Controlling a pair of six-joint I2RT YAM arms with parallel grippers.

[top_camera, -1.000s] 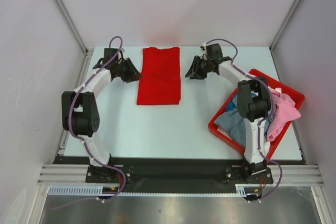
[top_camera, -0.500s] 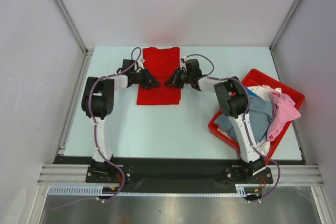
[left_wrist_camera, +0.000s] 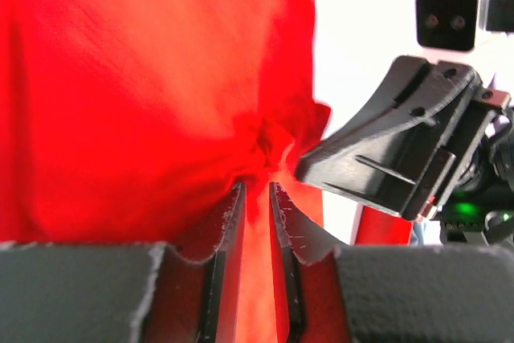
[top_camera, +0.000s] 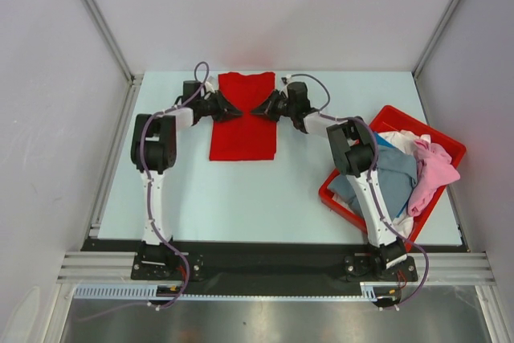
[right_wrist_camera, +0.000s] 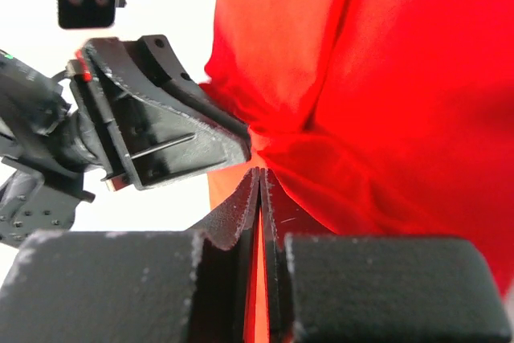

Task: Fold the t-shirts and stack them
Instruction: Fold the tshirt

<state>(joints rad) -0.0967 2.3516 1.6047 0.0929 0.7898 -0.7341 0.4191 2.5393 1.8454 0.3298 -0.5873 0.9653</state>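
Pale table (top_camera: pixel 241 190) with red shirt (top_camera: pixel 243 138) lying folded at far centre. Over its upper middle, left tool (top_camera: pixel 234 112) and right tool (top_camera: pixel 254 110) meet tip to tip, each pinching bunched red cloth. At right, other shirts (top_camera: pixel 393 173) heaped in bin (top_camera: pixel 438 135).
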